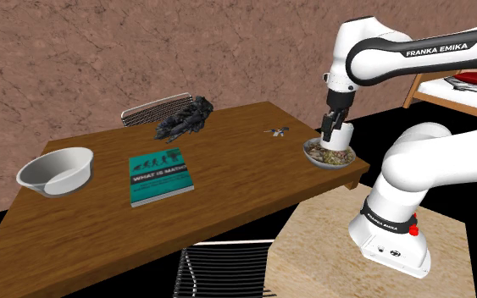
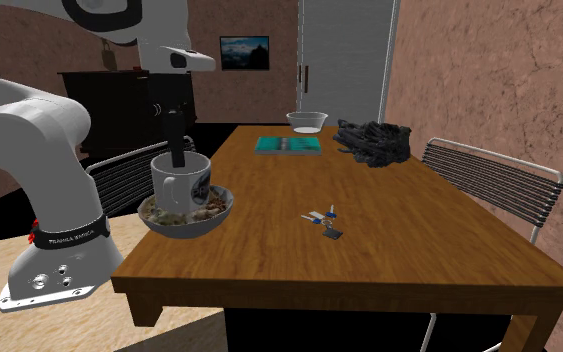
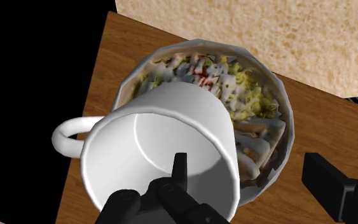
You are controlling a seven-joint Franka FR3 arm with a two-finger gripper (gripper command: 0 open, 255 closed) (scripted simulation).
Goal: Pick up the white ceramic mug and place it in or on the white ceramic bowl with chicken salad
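The mug [image 2: 181, 180] stood upright on the salad [image 3: 247, 95] inside the bowl [image 2: 209, 222], at a corner of the bench [image 2: 419, 240]; the tool [image 3: 246, 164] was open and straddled the mug's wall, one finger [image 3: 180, 170] down inside the cup, the other clear outside it, touching nothing; the mug's axis ran vertical, so any retreat probably had to go straight up, lest the inner finger catch the rim; the mug held nothing; a second bowl [image 1: 75, 178], far along the bench, looked empty.
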